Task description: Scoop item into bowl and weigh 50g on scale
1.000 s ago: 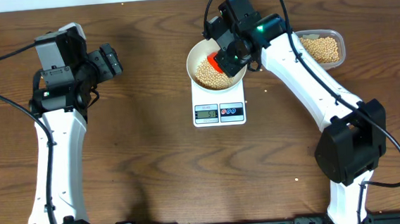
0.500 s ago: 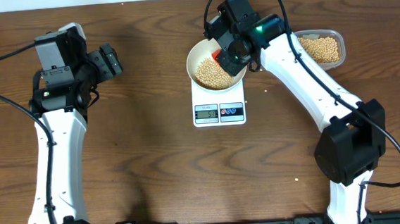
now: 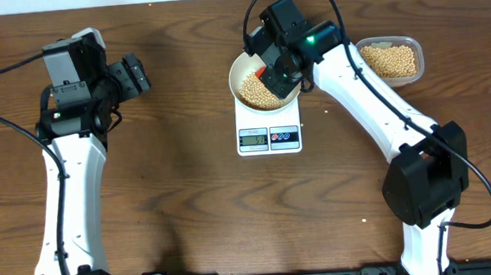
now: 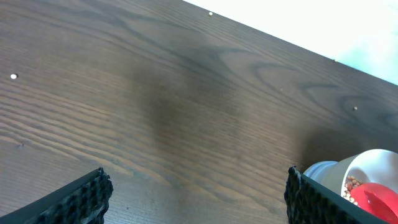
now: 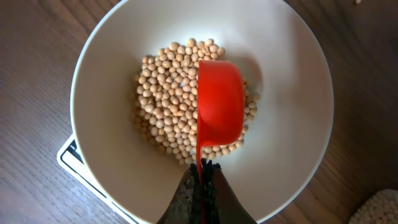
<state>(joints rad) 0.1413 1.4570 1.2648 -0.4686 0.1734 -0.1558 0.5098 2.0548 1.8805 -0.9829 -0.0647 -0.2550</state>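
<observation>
The right jaws (pinching the red scoop (image 5: 220,102)) have edged left across the bowl (image 5: 292,74).

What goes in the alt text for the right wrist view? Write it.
A red scoop, its handle pinched in the shut right gripper, covers part of a pile of pale-tan beans in a round white bowl. The bowl sits on a white scale whose corner shows at lower left, on a dark wooden table.

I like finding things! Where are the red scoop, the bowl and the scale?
scoop (image 5: 219,102), right wrist view, its red cup.
bowl (image 5: 292,93), right wrist view, bare inner wall.
scale (image 3: 252,138), overhead view, its display.
</observation>
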